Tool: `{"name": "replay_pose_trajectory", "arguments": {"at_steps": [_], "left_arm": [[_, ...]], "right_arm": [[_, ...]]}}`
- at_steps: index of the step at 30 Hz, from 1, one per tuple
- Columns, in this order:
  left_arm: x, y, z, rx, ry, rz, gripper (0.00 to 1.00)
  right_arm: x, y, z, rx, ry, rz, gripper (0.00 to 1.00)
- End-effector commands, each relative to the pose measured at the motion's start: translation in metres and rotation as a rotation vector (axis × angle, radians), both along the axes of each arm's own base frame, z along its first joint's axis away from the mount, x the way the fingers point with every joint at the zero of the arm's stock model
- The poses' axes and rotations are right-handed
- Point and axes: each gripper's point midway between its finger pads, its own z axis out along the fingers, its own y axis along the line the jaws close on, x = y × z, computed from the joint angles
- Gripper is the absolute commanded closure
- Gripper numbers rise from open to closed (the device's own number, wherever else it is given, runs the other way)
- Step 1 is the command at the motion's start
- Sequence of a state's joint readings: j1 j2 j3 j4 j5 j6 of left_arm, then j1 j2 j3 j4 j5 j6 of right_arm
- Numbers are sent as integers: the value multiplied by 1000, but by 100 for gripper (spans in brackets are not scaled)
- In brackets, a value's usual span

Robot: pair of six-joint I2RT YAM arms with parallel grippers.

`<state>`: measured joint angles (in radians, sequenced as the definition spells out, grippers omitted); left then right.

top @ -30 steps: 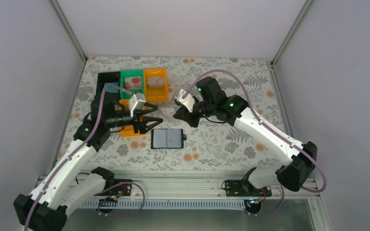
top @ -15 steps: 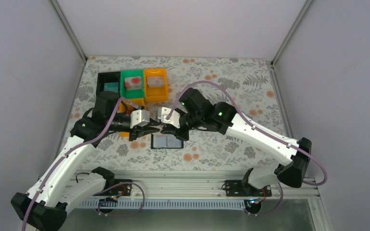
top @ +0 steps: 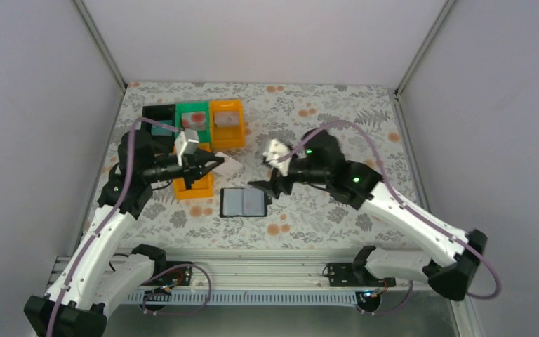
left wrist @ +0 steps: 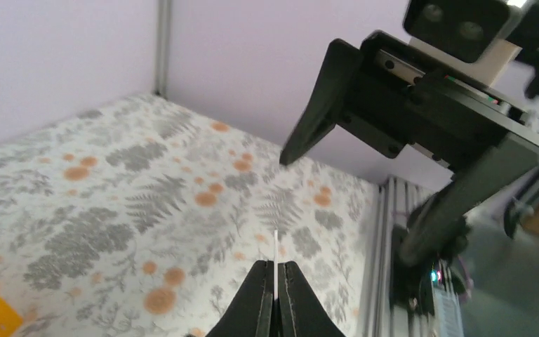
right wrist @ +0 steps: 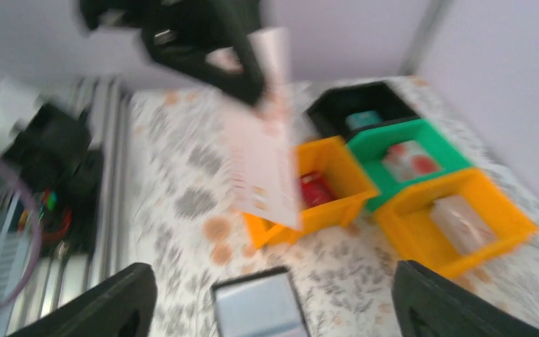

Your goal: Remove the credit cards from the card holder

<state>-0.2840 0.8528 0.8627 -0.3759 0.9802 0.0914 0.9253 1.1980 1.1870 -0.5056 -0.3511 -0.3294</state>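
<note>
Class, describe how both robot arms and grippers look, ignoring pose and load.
The left arm and right arm have white shells, black joints and small green lights. A purple cable loops along each. The left gripper and right gripper are black with tapered fingers, each bearing a pale camera block.

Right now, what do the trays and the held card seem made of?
Trays: probably moulded plastic, smooth, solid bright colours, thin even walls. Card in the left gripper: likely stiff thin plastic, pale, unbent though pinched at one edge; laminated paper is possible.
</note>
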Motion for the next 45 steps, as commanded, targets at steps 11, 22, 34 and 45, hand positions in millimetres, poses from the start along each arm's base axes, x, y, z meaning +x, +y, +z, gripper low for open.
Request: {"name": "replay_pose_trajectory", "arguments": {"at_steps": [11,22,34,45], "left_arm": [[-25,17,79,-375,-36,-5,98],[-15,18,70,-373,4,38,98],[8,28,55,-196,-211,191,23],[2,64,94,668,-1879,466,14]], "right_arm": [[4,24,92,452,240,249,4],[4,33,77,385,310,277,96],[31,27,69,297,482,102,96],[81,22,83,403,752,-110,96]]}}
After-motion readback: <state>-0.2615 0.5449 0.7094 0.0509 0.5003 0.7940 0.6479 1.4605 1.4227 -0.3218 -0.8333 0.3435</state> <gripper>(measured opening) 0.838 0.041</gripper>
